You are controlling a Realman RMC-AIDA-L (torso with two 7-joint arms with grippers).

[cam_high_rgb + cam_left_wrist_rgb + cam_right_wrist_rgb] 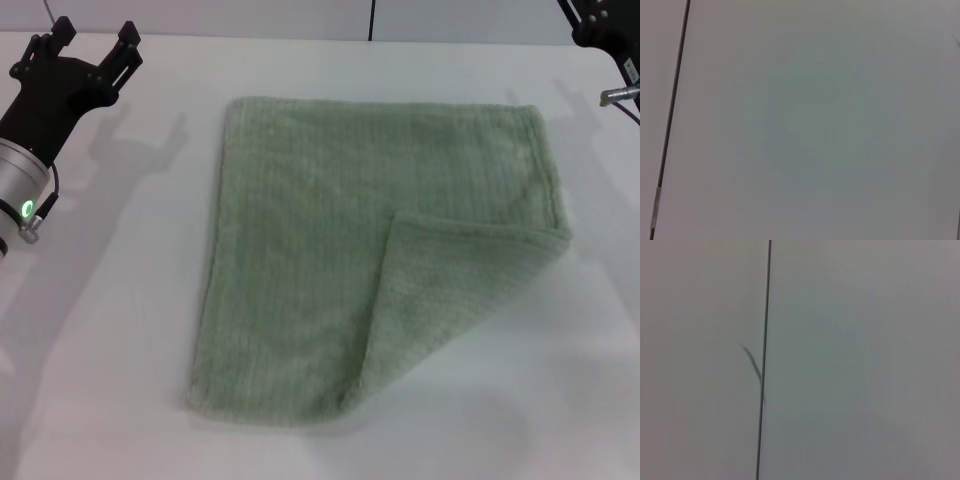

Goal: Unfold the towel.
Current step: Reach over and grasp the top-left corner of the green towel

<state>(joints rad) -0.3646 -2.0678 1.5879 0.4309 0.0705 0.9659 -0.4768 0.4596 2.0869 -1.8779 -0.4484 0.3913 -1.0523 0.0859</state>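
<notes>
The pale sage-green towel (320, 250) lies flat on the white table (120, 300) in the middle of the head view. Its near right corner is folded over onto the cloth as a triangular flap (440, 300). My left gripper (92, 40) is at the far left, well clear of the towel, with its fingers apart and empty. Only a bit of my right arm (605, 25) shows at the far right corner; its fingers are out of view. Both wrist views show only bare white surface.
A dark seam (371, 20) runs up the wall behind the table. It also shows in the left wrist view (672, 115) and in the right wrist view (763, 360). White table surface surrounds the towel on all sides.
</notes>
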